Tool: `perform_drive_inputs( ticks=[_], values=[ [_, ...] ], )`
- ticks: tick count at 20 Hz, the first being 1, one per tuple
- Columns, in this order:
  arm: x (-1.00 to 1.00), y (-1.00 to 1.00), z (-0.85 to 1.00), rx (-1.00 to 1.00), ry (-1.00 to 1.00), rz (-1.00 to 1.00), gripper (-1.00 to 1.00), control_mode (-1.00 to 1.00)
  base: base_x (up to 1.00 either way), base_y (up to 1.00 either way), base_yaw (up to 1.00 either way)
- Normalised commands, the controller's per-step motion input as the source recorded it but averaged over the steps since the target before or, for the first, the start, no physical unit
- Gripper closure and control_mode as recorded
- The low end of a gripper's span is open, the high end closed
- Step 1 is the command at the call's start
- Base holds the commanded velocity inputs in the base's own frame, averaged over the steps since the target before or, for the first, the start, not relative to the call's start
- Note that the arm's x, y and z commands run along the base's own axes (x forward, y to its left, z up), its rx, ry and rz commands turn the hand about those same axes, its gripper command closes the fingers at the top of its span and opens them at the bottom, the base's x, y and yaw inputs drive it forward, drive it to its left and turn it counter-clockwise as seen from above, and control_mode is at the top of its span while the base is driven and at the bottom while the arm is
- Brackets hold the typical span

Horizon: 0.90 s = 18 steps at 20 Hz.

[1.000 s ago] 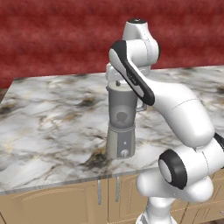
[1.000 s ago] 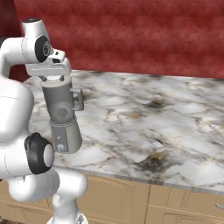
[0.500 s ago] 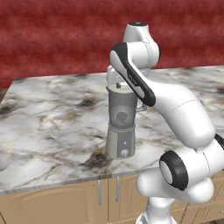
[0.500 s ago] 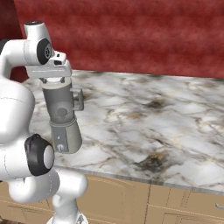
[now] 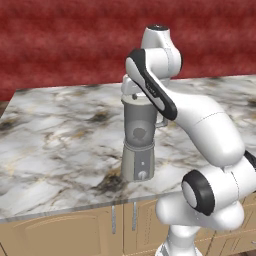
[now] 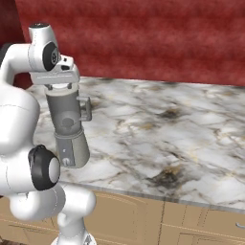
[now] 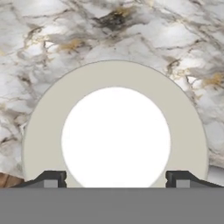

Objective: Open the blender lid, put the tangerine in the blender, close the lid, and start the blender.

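Blender [image 5: 138,145], left base view: upright on the marble counter [image 5: 60,135], near its front edge; translucent jar above a tapered base, round knob at the base's front, handle sticking out on the jar's right.
Gripper [image 5: 134,96], left base view: directly above the blender's jar, at the rim; fingers mostly hidden behind the white hand, so spread not readable from this side.
Wall [image 5: 65,45], left base view: red, behind the counter and the blender.
Cabinets [image 5: 75,232], left base view: light wood fronts below the counter edge, under the blender.
Blender, right base view [image 6: 69,127]: same upright stand near the counter's left front; handle toward the wall side.
Gripper, right base view [image 6: 58,87]: pressed close over the top of the jar; tips too small to judge.
Blender lid [image 7: 114,127], hand view: seated flat, seen from straight above; beige-grey ring around a white centre cap [image 7: 115,136]; marble counter around it.
Gripper, hand view [image 7: 116,178]: two dark tips spread wide, one each side of the white cap, over the lid's ring; jaws parted, clasping nothing; contact with the lid cannot be told.
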Motion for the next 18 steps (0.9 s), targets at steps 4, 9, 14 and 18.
perform_drive_inputs(
  ticks=[4, 9, 14, 18],
  values=[
    [0.06, 0.0, 0.0, 0.0, -0.05, 0.03, 1.0, -1.0, 0.0, 0.0, 0.0],
    [-0.06, 0.0, 0.0, 0.0, -0.03, 0.02, 1.0, -1.0, 0.0, 0.0, 0.0],
    [-0.05, 0.0, 0.0, 0.0, -0.01, 0.0, 1.0, -1.0, 0.0, 0.0, 0.0],
    [0.0, 0.0, 0.0, 0.0, 0.01, 0.0, 1.0, -1.0, 0.0, 0.0, 0.0]
  ],
)
